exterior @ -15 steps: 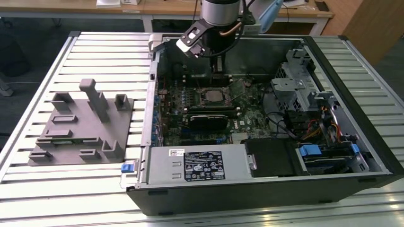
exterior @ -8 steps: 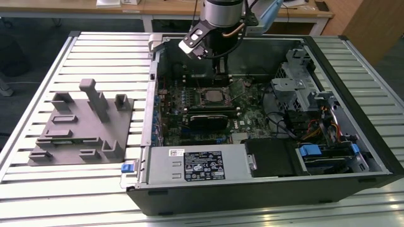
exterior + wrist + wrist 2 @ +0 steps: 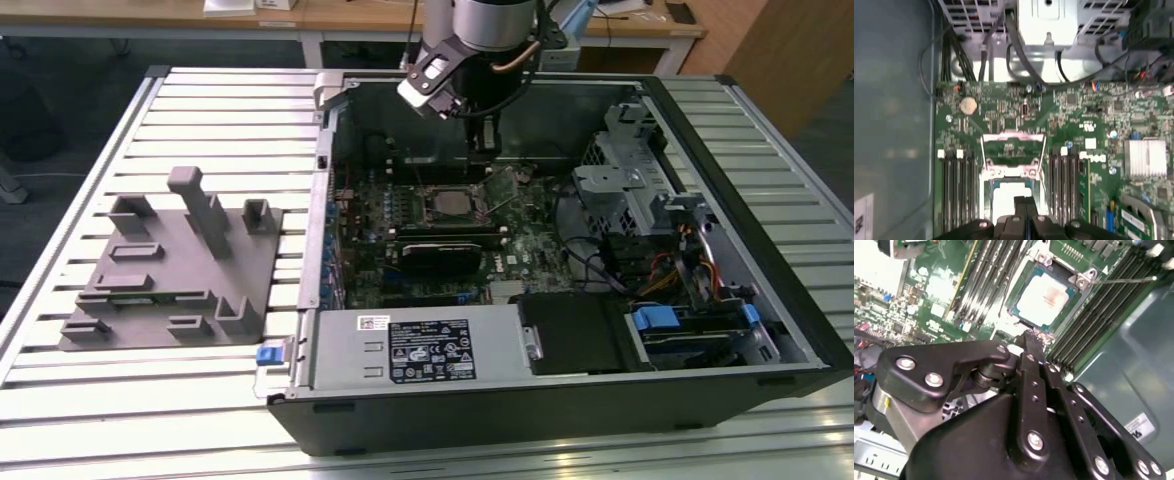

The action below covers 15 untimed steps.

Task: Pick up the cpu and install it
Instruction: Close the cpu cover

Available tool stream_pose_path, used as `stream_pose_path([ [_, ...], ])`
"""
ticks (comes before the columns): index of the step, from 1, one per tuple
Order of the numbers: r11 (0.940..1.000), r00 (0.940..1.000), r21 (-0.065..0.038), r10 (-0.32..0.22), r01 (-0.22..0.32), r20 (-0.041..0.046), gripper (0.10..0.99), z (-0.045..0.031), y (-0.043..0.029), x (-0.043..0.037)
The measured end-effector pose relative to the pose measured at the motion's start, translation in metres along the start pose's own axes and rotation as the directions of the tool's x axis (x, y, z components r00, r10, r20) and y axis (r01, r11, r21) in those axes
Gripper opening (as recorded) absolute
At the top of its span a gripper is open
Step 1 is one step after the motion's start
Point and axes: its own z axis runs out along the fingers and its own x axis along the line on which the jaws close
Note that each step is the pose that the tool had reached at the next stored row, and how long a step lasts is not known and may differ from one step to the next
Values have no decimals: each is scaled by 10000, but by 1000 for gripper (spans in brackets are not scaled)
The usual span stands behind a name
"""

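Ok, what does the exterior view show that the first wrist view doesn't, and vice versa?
Exterior view: the grey moulded fixture on the slatted table, and the white-labelled metal box. First wrist view: a round silver coin cell on the green circuit board. Both: the pale silver square cpu seated on that board, with the shut black gripper close by.

Fingers (image 3: 1019, 206) together, tips downward.
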Motion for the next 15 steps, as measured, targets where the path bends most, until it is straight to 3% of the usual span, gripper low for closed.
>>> stream_pose_path([
  [2, 10000, 10000, -2, 1, -1, -4, 106, 2, 38, 1],
  [6, 10000, 10000, -1, 1, -1, 0, 106, 14, 196, 5],
  [15, 10000, 10000, 7, 0, 0, 0, 106, 76, 372, 19],
])
